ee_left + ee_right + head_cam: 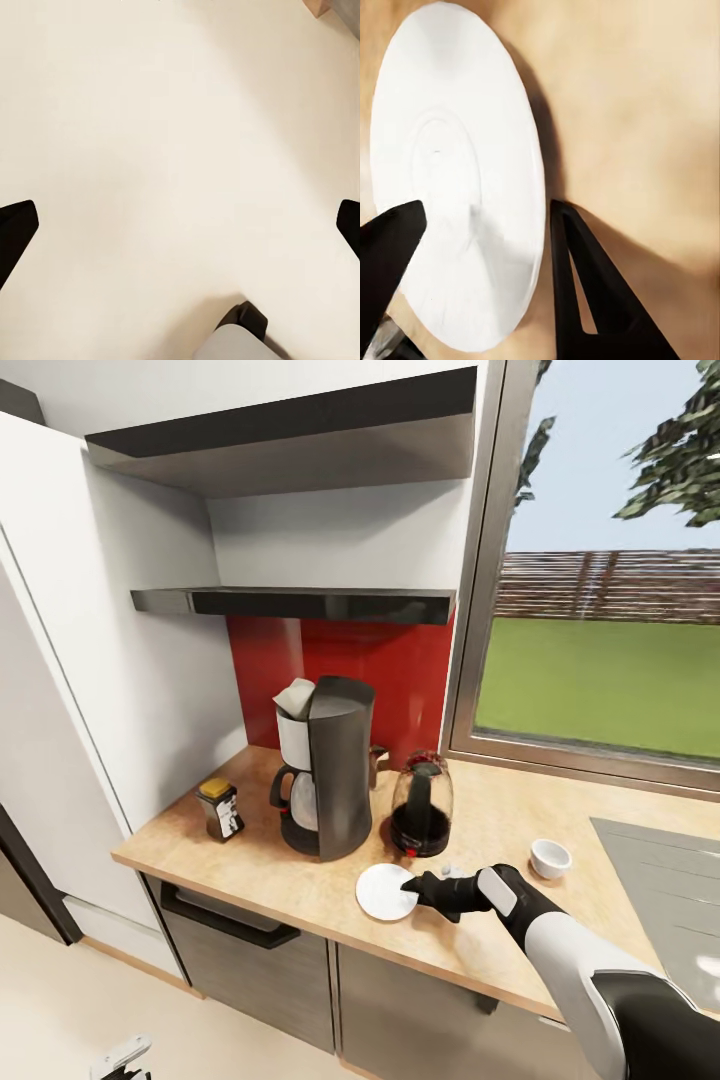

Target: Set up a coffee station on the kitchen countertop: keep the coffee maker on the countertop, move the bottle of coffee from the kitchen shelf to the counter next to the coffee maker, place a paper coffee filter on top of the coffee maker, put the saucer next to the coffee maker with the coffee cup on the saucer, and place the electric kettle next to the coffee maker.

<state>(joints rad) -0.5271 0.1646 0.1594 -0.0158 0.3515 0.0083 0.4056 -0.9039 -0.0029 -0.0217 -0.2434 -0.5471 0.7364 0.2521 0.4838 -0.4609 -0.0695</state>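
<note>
Saucer (pixel 457 172) — one, flat on the countertop (pixel 300 880) — sits between the right gripper (pixel 484 247)'s parted fingers, ungripped.

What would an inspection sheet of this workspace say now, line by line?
Surface: kitchen countertop, light wood.
Job's things: paper coffee filter on coffee maker; bottle of coffee, electric kettle and saucer beside it; coffee cup apart, not on saucer; kitchen shelf bare.
Clutter: nothing seen.
Grippers: right pincer open astride saucer's rim; left pincer open over floor.
Cables: nothing seen.
Surroundings: window, red backsplash.
</note>
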